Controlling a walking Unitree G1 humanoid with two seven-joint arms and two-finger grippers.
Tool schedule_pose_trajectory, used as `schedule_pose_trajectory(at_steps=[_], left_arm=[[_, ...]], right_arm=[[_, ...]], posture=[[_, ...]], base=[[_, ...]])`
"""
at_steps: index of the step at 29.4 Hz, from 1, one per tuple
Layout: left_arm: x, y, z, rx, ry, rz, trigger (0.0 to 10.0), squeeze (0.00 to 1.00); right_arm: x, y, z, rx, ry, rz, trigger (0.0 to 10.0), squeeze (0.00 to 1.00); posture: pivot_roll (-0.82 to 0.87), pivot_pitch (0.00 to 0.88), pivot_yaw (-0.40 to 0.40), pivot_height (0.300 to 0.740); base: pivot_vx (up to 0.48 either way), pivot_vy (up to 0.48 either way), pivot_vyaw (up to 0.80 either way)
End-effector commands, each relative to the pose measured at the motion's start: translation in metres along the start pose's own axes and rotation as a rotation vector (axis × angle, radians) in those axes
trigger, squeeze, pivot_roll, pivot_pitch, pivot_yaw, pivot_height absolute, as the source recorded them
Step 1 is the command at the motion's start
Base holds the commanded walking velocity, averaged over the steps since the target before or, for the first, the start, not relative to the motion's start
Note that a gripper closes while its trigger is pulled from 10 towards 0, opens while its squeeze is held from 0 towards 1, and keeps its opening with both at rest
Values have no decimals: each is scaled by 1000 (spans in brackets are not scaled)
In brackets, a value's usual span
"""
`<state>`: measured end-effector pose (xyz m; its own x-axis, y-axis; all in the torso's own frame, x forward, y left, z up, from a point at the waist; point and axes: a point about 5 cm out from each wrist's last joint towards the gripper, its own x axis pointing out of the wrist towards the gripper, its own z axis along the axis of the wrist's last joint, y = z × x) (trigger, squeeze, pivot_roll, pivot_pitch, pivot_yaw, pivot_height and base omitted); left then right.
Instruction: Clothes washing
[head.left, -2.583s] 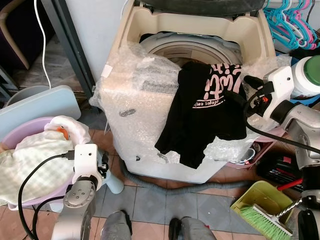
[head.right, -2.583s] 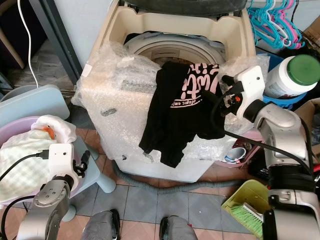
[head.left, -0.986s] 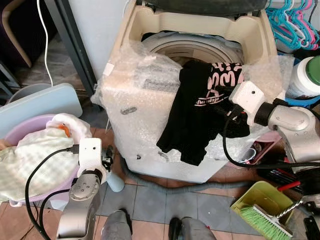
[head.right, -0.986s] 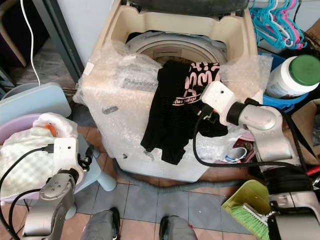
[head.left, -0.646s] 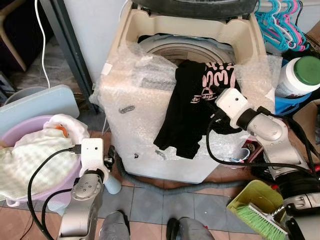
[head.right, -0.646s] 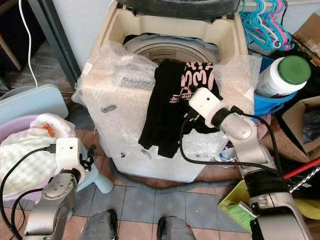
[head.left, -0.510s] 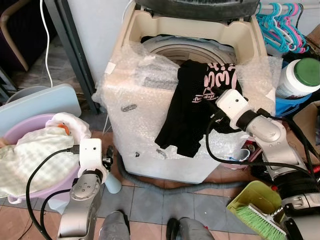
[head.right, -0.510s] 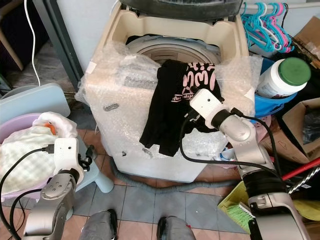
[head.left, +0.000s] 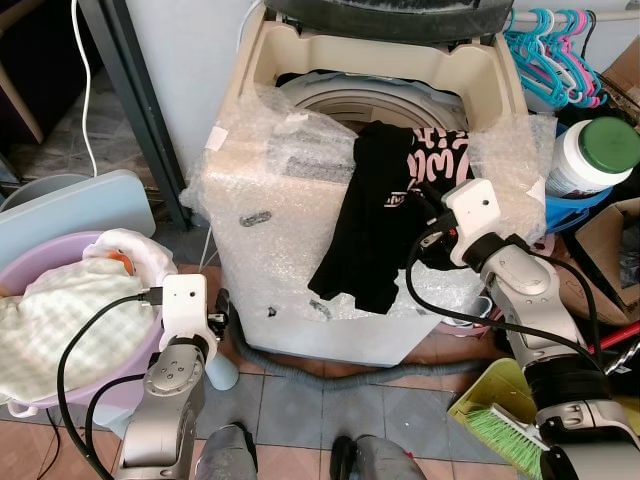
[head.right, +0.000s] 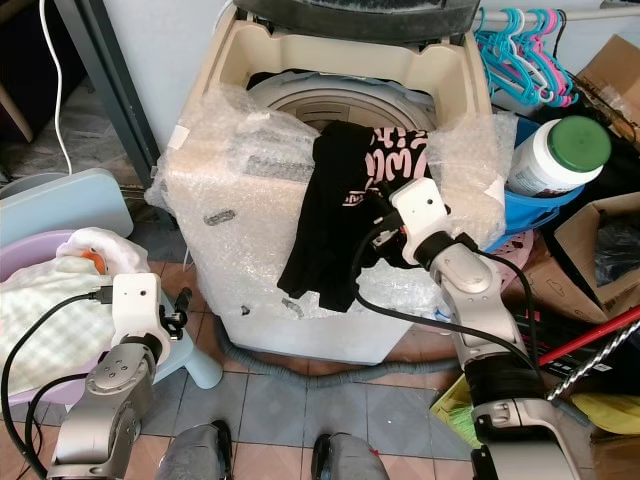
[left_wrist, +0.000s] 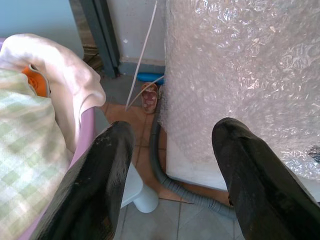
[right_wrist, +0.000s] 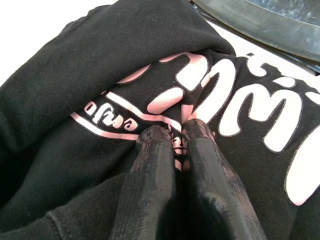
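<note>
A black shirt (head.left: 385, 215) with pink lettering hangs over the front rim of the open top-loading washing machine (head.left: 300, 45), which is wrapped in bubble wrap. My right gripper (right_wrist: 178, 131) presses on the printed part of the shirt, fingers (right_wrist: 155, 150) shut with a fold of the fabric pinched between them. In the head views that gripper (head.left: 428, 198) sits at the shirt's right side, on the machine's front edge. My left gripper (left_wrist: 172, 132) hangs open low down, between the machine's side and a pink basin (head.left: 20, 275) of light clothes (head.left: 60, 320).
A grey drain hose (head.left: 300, 365) runs along the tiled floor under the machine. A white jar with a green lid (head.left: 595, 155), coloured hangers (head.left: 555, 60), a cardboard box (head.right: 600, 230) and a green dustpan with brush (head.left: 500, 420) crowd the right. A light-blue stool (head.left: 75, 205) stands left.
My right gripper came in from the shirt's right side onto its printed part and closed on the fabric. The camera shifted a little. The left arm stays where it was.
</note>
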<state>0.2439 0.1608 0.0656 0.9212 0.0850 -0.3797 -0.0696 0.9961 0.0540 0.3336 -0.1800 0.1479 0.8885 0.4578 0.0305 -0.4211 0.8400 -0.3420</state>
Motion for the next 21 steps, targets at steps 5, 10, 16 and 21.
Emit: schedule_pose_trajectory(at_steps=[5,10,16,21], left_arm=[[3,-1,2,7,-10,7,10000,0],[5,-1,3,2,-18,16,10000,0],[8,-2,7,-5,-37,19,10000,0],[8,-2,6,-7,-35,26,10000,0]], right_arm=[[8,-29,7,16,27,-106,0,0],[31,-48,42,-18,-54,-107,0,0],[64,-69,109,-91,-193,-127,0,0],[75,-86,149,-100,-252,-233,0,0]], posture=[[24,118,-33,740],[23,114,-34,740],[30,109,-43,740],[37,106,-48,740]], base=[[0,0,0],[0,0,0],[0,0,0],[0,0,0]])
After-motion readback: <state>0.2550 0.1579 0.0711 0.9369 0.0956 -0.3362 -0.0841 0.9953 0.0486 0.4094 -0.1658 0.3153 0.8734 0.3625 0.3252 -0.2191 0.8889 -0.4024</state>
